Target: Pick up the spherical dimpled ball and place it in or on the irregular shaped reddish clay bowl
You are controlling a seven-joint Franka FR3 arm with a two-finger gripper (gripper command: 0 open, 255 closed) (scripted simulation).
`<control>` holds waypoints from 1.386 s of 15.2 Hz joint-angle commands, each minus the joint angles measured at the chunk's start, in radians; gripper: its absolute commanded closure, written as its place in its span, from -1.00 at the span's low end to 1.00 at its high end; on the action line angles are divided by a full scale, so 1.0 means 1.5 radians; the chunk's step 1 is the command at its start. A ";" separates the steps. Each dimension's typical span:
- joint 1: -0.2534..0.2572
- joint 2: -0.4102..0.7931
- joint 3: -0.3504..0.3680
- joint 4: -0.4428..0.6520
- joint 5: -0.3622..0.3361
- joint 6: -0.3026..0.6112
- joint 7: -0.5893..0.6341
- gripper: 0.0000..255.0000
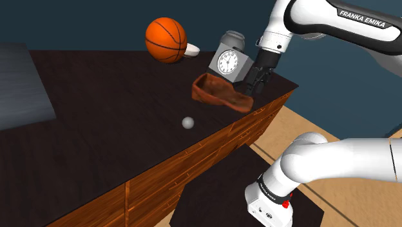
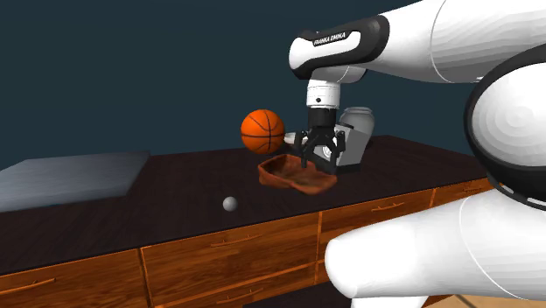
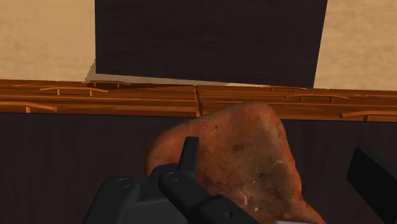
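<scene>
A small grey ball (image 1: 187, 122) (image 2: 230, 204) lies on the dark tabletop, well apart from the bowl and nearer the table's front edge. The reddish-brown, uneven bowl (image 1: 222, 95) (image 2: 293, 175) (image 3: 254, 159) sits near the table's corner, in front of a clock. My black gripper (image 1: 252, 87) (image 2: 313, 162) (image 3: 275, 151) hangs just above the bowl, pointing down. It is open, its fingers (image 3: 189, 153) stand wide apart, and nothing is between them.
An orange basketball (image 1: 166, 40) (image 2: 263, 131) rests at the back of the table. A grey clock (image 1: 227, 61) and a grey jar (image 1: 233, 40) (image 2: 359, 118) stand right behind the bowl. A grey slab (image 1: 19, 84) (image 2: 70, 175) lies at the far end. Wooden drawers (image 2: 227, 254) front the table.
</scene>
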 commanded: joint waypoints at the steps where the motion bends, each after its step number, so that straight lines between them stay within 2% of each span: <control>1: 0.000 0.000 0.000 0.000 0.000 0.000 0.000 -1.00; 12: 0.072 0.109 0.155 0.009 0.087 0.135 0.102 -1.00; 21: 0.110 0.256 0.280 0.078 0.102 0.240 0.191 -1.00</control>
